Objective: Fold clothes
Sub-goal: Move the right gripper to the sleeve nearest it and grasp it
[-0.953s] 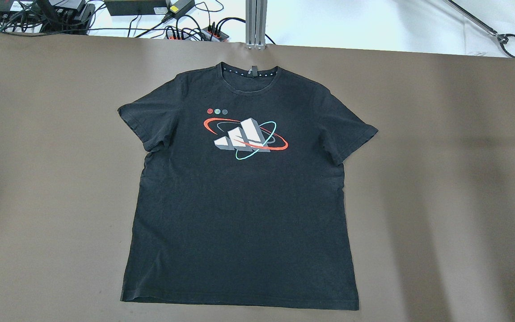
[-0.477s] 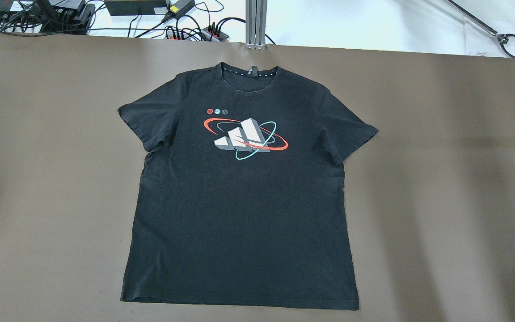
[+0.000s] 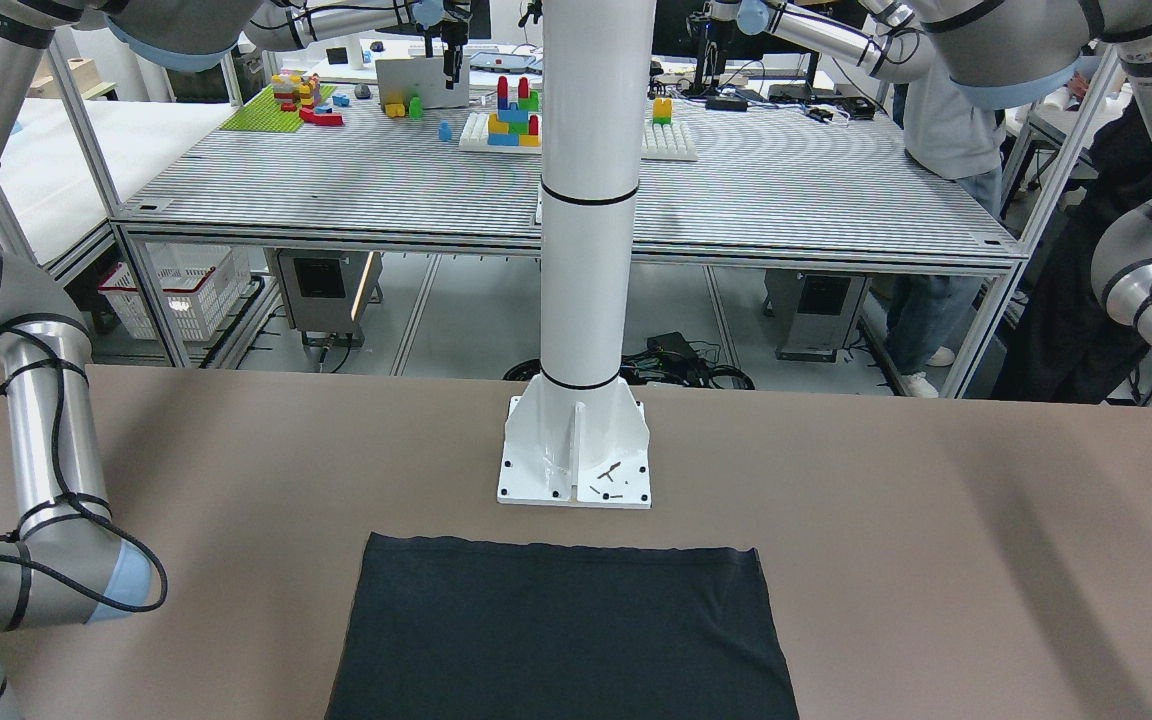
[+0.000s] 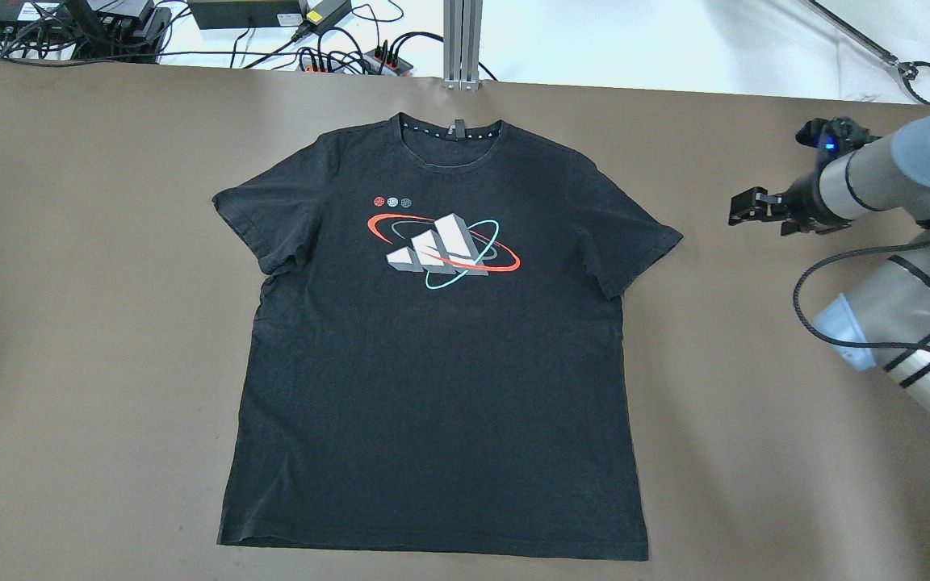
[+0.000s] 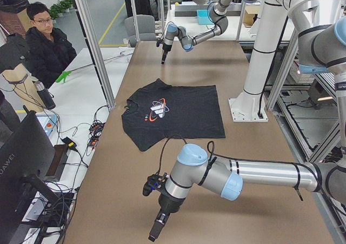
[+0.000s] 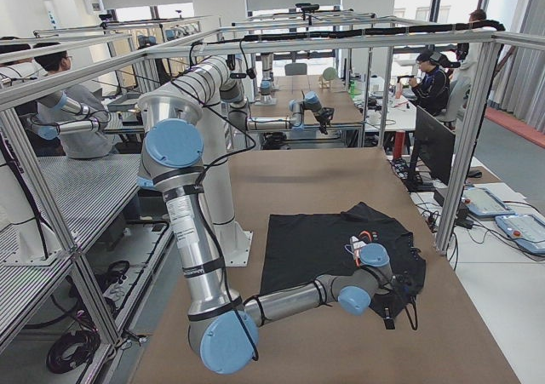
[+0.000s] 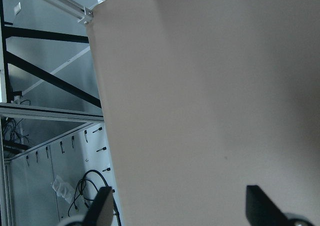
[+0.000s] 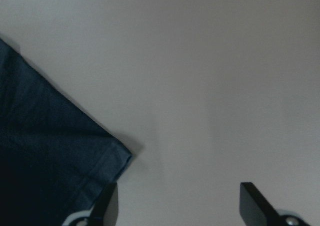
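Fingers [image 8: 106,206] of the right gripper [image 4: 743,210] stand spread wide with nothing between them. We see the gripper over the brown table cloth [image 4: 69,323], at about 3 o'clock from the black T-shirt [image 4: 433,387]. In the overhead view the shirt lies flat and face up in the middle of the table. Its collar is at 12 o'clock, its hem at 6 o'clock, and a printed logo [image 4: 442,250] is on the chest. In the right wrist view the corner of the sleeve [image 8: 117,158] lies just above one finger, and bare cloth fills the rest. The gripper is near that sleeve but apart from it.

The left gripper [image 7: 180,211] also has its fingers apart and empty. From the left-end camera we see it pointing down over the cloth, well apart from the shirt, with bare cloth between them. Its wrist view takes in the table's edge and dark frame bars [image 7: 50,78] beyond.

Past the collar at 12 o'clock, an aluminium post [image 4: 462,40] and power strips with cables [image 4: 352,56] sit off the cloth. From the front camera, the white pillar [image 3: 586,250] on its base plate [image 3: 536,480] stands at 12 o'clock of the hem, with a strip of cloth between. In the left-end view a person [image 5: 46,44] in a dark jacket is at 10 o'clock.
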Available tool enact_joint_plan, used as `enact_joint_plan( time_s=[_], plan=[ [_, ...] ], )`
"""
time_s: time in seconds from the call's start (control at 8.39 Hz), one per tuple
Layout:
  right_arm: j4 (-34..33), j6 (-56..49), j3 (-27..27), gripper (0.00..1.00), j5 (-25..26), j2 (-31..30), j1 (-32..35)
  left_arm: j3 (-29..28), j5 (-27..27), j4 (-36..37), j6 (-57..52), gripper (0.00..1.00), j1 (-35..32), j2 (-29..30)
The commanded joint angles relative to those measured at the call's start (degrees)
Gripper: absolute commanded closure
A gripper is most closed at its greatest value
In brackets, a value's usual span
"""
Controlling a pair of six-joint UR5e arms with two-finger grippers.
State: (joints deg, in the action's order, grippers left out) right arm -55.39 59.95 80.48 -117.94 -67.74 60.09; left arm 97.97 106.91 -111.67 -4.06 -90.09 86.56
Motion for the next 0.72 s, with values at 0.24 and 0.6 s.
enact_joint_plan(
  time_s=[0.24, 0.6],
  plan=[
    [4.3, 3.3, -9.0, 0.22, 4.2, 5.1, -5.2, 0.4, 0.0, -0.1, 0.3, 0.06, 0.0, 0.3],
    [5.9, 3.3, -11.8, 0.28, 5.4, 6.4, -5.7, 0.6, 0.1, -0.1, 0.3, 0.06, 0.0, 0.2]
  ],
)
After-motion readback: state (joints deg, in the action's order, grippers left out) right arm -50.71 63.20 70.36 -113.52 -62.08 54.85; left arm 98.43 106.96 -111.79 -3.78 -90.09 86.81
